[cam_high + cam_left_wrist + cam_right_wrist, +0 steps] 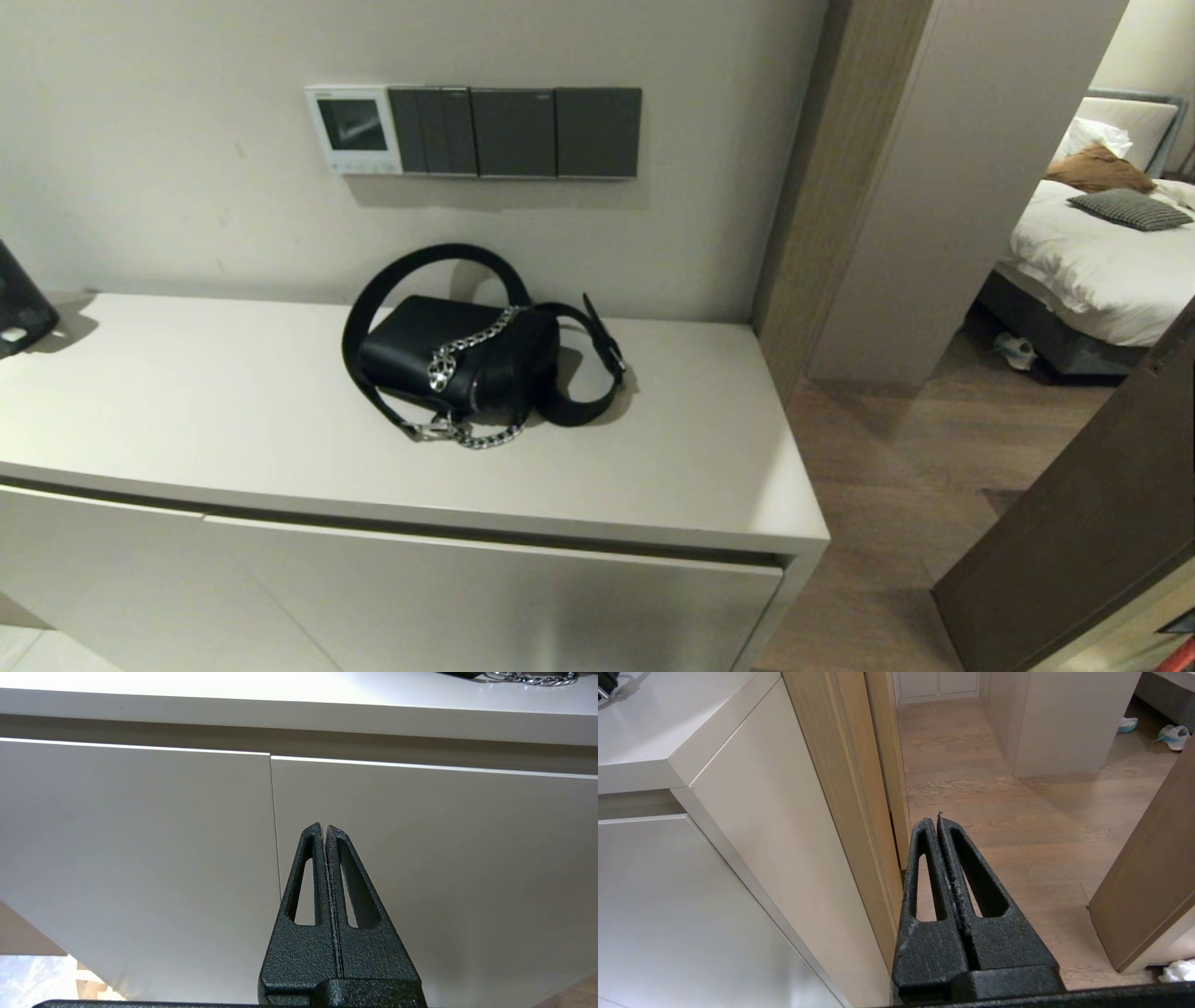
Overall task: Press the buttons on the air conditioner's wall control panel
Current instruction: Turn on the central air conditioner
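Left claw [324,828] and right claw [938,820], black grainy plastic, tapered fingers, long slotted cut-outs

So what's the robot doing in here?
Nothing has been touched so far. The white wall control panel with its buttons hangs above a cabinet, where a black bag lies. The left gripper is shut, down low in front of the cabinet doors. The right gripper is shut too, low beside the cabinet's end, over the wooden floor.

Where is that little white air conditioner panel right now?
In the head view, the air conditioner's wall control panel is on the wall above the black handbag, at the left end of the row of dark grey switch plates.
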### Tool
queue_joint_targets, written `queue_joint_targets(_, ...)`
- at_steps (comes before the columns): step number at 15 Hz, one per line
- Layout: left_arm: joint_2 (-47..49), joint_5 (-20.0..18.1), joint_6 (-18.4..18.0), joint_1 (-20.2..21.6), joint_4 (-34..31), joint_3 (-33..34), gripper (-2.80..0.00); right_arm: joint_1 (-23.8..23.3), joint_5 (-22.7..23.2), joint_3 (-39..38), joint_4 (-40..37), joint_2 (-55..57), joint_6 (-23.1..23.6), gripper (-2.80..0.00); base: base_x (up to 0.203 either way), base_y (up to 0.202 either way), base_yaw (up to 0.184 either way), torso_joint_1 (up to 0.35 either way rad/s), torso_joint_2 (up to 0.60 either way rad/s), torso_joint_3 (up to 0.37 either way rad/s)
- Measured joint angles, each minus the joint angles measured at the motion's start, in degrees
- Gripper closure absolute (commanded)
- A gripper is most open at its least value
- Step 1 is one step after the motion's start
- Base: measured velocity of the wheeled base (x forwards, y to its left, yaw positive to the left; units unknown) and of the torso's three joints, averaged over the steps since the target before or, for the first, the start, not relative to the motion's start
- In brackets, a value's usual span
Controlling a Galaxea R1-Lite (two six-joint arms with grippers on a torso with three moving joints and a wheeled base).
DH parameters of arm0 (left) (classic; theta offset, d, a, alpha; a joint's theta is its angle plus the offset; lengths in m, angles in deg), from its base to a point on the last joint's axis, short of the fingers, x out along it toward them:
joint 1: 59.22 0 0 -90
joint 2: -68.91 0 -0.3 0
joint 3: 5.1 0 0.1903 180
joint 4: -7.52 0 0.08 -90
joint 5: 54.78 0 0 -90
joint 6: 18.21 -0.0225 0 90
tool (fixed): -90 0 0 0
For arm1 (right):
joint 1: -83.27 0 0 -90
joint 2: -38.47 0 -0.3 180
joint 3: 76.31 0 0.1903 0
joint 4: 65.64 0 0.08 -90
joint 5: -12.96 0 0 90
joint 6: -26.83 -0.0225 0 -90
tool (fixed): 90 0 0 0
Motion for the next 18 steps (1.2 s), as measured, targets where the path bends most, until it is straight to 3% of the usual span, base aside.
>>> queue_joint_targets(14,0.00,0.20,-1.35,0.00,-0.51,-0.67,0.00,0.02,0.00,0.00,0.02,0.00,0.00,0.00,0.000,0.000,0.000,0.000,0.00,0.000)
queue_joint_targets(18,0.09,-0.54,-1.02,0.00,-4.88,-7.72,0.00,0.02,0.00,0.00,0.02,0.00,0.01,0.00,0.000,0.000,0.000,0.000,0.00,0.000)
